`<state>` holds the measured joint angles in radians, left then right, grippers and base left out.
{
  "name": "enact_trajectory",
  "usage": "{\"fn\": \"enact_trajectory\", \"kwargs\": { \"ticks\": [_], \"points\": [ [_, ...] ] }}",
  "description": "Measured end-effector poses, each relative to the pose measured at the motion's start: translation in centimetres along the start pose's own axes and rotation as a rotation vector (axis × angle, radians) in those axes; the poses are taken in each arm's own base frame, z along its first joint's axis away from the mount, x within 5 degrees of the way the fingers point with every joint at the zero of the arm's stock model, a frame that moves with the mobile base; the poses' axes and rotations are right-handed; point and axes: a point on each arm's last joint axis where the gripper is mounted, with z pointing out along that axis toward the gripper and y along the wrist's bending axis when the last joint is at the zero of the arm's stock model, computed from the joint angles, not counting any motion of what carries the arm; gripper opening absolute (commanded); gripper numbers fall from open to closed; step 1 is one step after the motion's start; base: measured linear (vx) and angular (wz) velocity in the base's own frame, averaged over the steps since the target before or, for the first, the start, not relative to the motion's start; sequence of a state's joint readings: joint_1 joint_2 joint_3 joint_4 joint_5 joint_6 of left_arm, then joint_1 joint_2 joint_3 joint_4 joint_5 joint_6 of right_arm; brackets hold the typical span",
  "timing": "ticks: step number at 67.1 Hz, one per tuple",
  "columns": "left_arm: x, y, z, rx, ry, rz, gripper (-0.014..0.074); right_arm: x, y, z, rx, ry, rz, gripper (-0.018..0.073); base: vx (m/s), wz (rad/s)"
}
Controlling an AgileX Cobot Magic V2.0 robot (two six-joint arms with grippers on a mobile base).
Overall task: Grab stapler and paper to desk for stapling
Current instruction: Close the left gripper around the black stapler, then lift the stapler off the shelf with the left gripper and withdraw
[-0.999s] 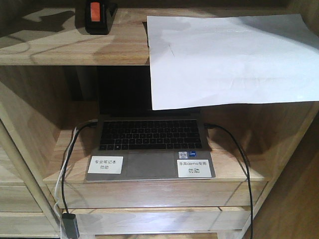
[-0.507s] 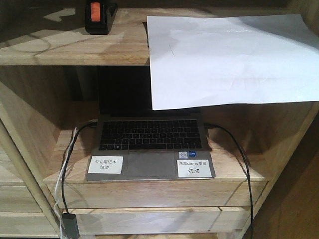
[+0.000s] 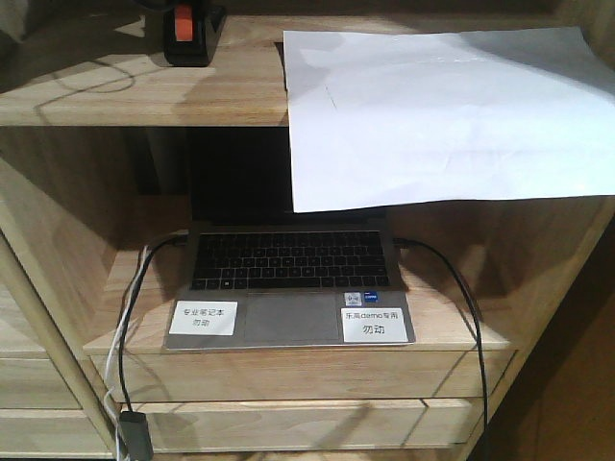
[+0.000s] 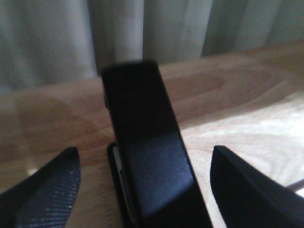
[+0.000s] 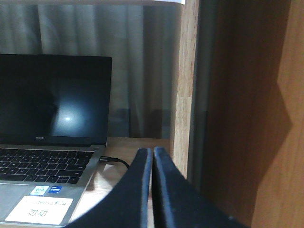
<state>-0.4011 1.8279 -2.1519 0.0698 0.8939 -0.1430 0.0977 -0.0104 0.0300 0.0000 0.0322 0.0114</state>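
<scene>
My left gripper (image 4: 145, 151) is opened wide. Its two dark, textured fingers (image 4: 45, 190) sit at the lower corners of the wrist view, far apart, with their tips about level. My right gripper (image 5: 152, 154) is closed. Its fingers (image 5: 137, 190) are pressed together along their length, rising from the bottom edge to meet at the tips.

Dim warm light; paper (image 3: 442, 115) overexposed; stapler (image 4: 147, 152) blurred close-up; laptop screen (image 5: 52, 99) shows glare spot.
</scene>
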Motion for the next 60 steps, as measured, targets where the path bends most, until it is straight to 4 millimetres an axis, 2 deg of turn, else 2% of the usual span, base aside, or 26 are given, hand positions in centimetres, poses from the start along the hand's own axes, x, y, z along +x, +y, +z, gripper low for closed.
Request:
{"fn": "enact_trajectory", "kwargs": {
  "ticks": [10,27,39,47,54,60],
  "points": [
    [0.2,0.0,0.5,-0.001,0.011,-0.026,0.0409,0.0,0.0,0.0,0.0,0.0,0.0,-0.0009,0.0,0.0],
    [0.2,0.0,0.5,0.002,0.011,-0.083,-0.0002,0.0,0.0,0.0,0.0,0.0,0.0,-0.0009,0.0,0.0],
    [0.1,0.0,0.3,0.002,0.008,-0.082,-0.0008,0.0,0.0,0.0,0.0,0.0,0.0,-0.0009,0.0,0.0],
    [0.1,0.0,-0.8,0.0,0.024,-0.083,-0.0008,0.0,0.0,0.0,0.0,0.0,0.0,-0.0009,0.0,0.0],
    [-0.3,0.1,-2.8,-0.002,0.022,-0.063,-0.0008,0.0,0.0,0.0,0.0,0.0,0.0,-0.0009,0.0,0.0],
    [-1.0,0.0,-5.3,0.006,-0.012,-0.038,-0.0008,0.0,0.0,0.0,0.0,0.0,0.0,-0.0009,0.0,0.0]
  ]
}}
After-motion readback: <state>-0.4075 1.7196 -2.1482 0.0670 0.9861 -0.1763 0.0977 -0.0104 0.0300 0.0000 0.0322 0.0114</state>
